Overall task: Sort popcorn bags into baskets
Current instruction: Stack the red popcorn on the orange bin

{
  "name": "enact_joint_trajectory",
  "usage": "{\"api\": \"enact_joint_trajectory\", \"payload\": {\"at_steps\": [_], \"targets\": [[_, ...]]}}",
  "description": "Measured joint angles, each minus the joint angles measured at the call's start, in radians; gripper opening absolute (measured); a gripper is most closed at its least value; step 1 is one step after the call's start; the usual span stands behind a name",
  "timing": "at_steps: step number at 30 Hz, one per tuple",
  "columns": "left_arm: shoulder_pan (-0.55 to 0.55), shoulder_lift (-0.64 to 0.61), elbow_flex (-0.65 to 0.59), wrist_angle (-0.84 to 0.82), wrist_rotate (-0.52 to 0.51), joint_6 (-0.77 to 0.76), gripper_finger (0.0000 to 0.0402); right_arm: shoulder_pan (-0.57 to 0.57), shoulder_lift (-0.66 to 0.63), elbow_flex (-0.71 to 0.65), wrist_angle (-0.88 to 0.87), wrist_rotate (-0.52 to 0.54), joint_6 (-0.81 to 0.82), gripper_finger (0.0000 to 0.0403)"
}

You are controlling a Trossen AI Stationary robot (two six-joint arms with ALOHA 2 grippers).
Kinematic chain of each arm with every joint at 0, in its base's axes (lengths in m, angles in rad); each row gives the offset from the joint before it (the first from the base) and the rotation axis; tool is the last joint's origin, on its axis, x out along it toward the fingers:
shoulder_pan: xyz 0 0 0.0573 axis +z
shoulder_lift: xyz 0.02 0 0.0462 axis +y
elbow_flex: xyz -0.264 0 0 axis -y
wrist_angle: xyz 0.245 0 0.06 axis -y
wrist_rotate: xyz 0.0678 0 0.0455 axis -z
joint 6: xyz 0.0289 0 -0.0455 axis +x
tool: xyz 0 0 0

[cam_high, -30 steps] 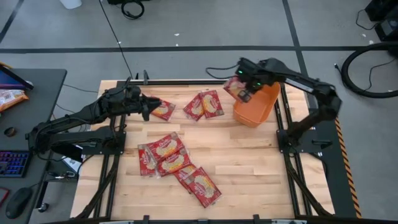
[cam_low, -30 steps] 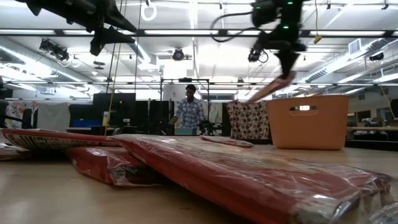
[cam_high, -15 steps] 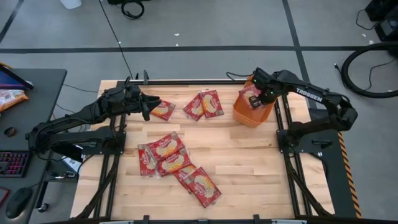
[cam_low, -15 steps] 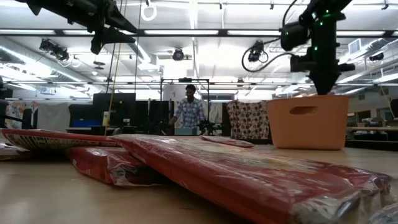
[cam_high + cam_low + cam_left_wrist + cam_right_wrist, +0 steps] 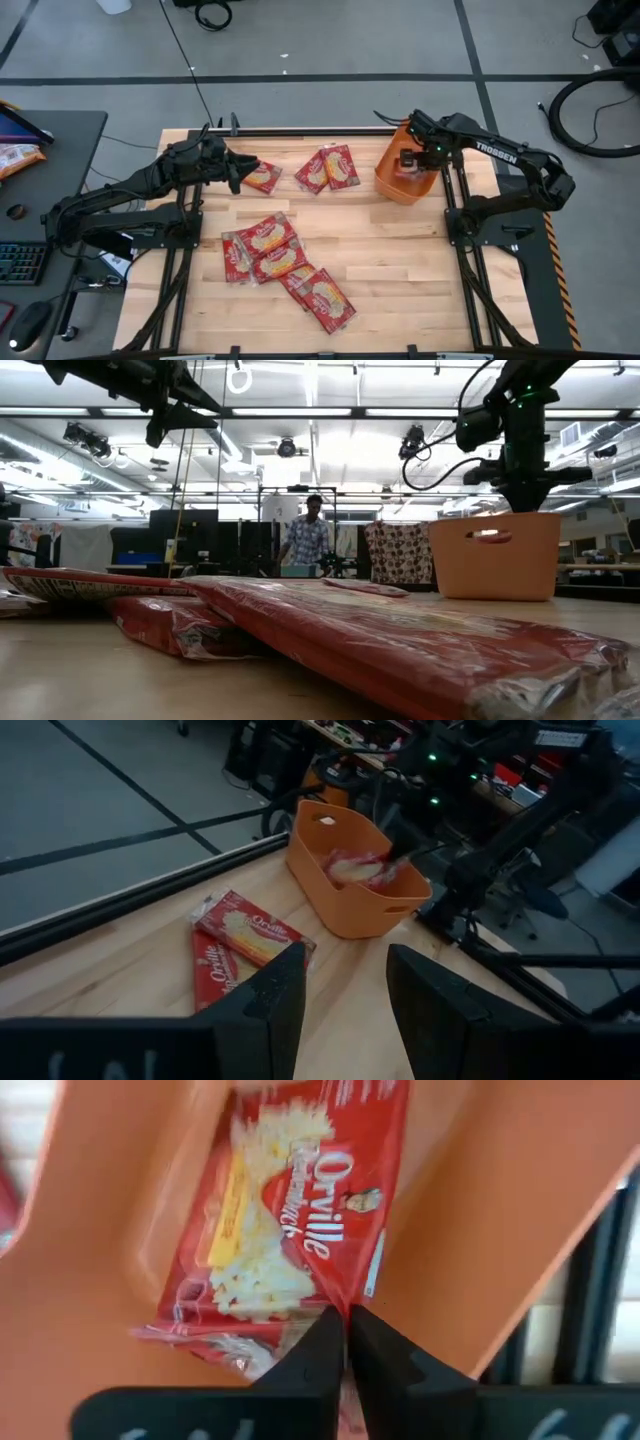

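The orange basket [image 5: 398,190] stands at the table's far right; it also shows in the low view [image 5: 495,560] and the left wrist view [image 5: 352,910]. My right gripper [image 5: 409,160] reaches down into it [image 5: 522,495], shut on a red popcorn bag [image 5: 290,1230]. My left gripper [image 5: 236,172] hovers open [image 5: 345,1010] high over the far left of the table, beside a single bag [image 5: 263,177] lying flat. Two more bags [image 5: 328,168] lie left of the basket, and several overlap in a pile [image 5: 280,260] near the middle. My right gripper pinches the bag between its two fingers at one short edge [image 5: 335,1295], near a corner. The fingers come from above, pointing down into the basket. The bag sits slanted inside the basket, printed face toward the camera, against the orange wall [image 5: 480,1200].
Bare wood shows between the pile and the basket and along the table's near right [image 5: 420,280]. Black frame rails [image 5: 455,200] run just right of the basket. In the low view a person [image 5: 307,540] stands in the room beyond the table.
My right gripper has moved right from the basket's left rim to over the basket and gone down into it. The bag, held tilted above the rim before, is now inside the basket and hidden from the low view.
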State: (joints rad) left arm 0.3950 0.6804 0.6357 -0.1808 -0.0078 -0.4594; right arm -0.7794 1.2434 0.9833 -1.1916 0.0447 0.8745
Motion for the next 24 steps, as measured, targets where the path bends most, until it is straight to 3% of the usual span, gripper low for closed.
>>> {"api": "enact_joint_trajectory", "payload": {"at_steps": [8, 11, 17, 24], "targets": [[0.0, 0.0, 0.0, 0.076, 0.09, 0.034, 0.0146, 0.003, 0.0, 0.0, 0.081, -0.207, -0.011, 0.0112], [0.0, 0.0, 0.0, 0.074, 0.106, 0.02, 0.0146, 0.005, 0.0, 0.038, 0.085, -0.193, -0.099, 0.0133], [0.0, 0.006, 0.0, 0.075, 0.137, 0.0, 0.0146, 0.106, -0.004, 0.173, 0.234, -0.043, -0.286, 0.0145], [0.001, 0.061, 0.0, 0.075, 0.128, 0.0, 0.0146, 0.151, 0.109, 0.234, 0.408, -0.118, -0.39, 0.0144]]}}
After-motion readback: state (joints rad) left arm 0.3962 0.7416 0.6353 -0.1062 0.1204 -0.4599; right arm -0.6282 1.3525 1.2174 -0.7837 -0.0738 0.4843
